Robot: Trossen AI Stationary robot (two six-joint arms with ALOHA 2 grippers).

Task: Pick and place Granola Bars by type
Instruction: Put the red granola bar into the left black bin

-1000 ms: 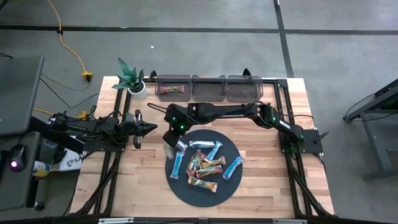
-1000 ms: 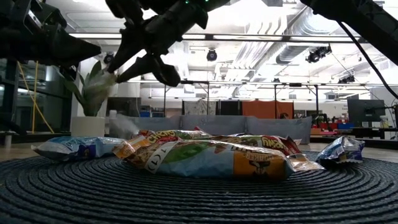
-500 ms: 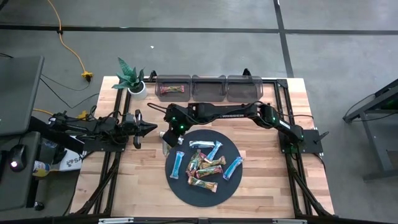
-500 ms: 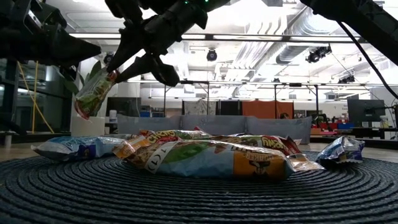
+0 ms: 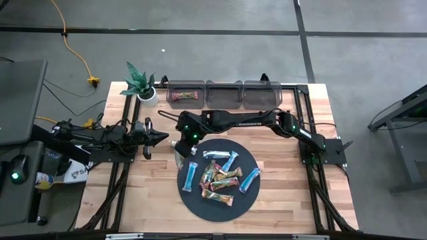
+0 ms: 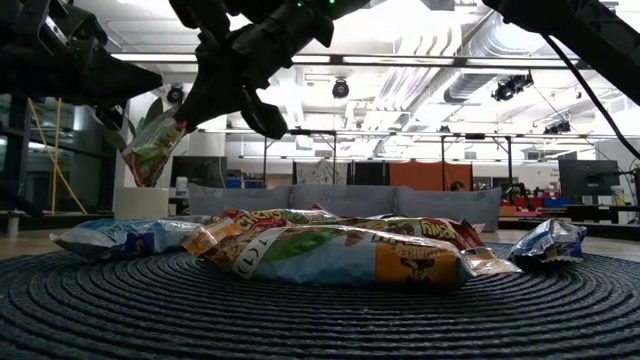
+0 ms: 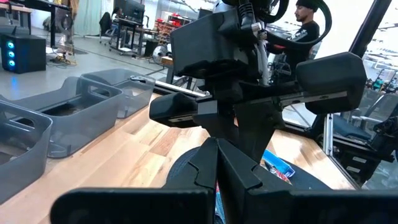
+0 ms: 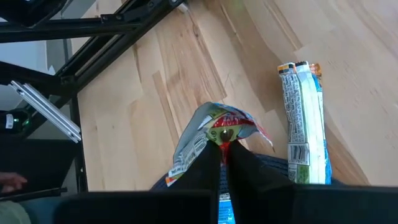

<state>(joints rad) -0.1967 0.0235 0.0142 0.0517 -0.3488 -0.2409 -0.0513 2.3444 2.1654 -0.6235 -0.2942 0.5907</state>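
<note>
Table (image 5: 280, 200) seen from directly overhead in high view, both arms incl. Low view set at mat level, right up against dark round mat (image 6: 320, 310), facing level across bars into room behind. Left wrist cam aimed past its own fingers across table at right arm (image 7: 249, 81), bins beside. Right wrist cam pointed down, close over wood. Mat w/ bars (image 5: 223, 177) shared by high & low views.

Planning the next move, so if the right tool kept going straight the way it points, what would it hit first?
Probably the bare wood table, beside the mat's edge; the right tool, shut on a green bar, points down at it.
</note>
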